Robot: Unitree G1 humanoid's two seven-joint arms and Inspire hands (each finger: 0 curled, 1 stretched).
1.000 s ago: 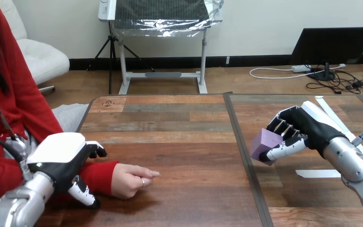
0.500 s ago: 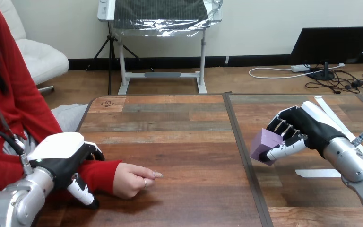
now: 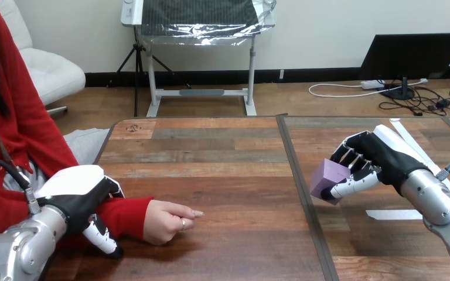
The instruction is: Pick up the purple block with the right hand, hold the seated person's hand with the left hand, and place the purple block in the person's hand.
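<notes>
The purple block [image 3: 327, 179] hangs just above the table at the right, tilted, with my right hand [image 3: 375, 157] shut on it from the right side. The person's hand [image 3: 167, 221] rests on the wood at the lower left as a loose fist, knuckles up, with a red sleeve behind it. My left hand [image 3: 76, 196] sits over that sleeved wrist. Its thumb [image 3: 102, 240] is on the near side and its fingers curl down over the far side, so the wrist lies between them. Block and person's hand are well apart.
A dark seam [image 3: 304, 199] runs front to back through the wooden table [image 3: 222, 152], between the person's hand and the block. White tape strips [image 3: 394, 215] lie on the right half, near my right arm.
My left hand's fingers have curled further down over the red sleeve. The person's hand has slid slightly right. My right hand and the block have not moved.
</notes>
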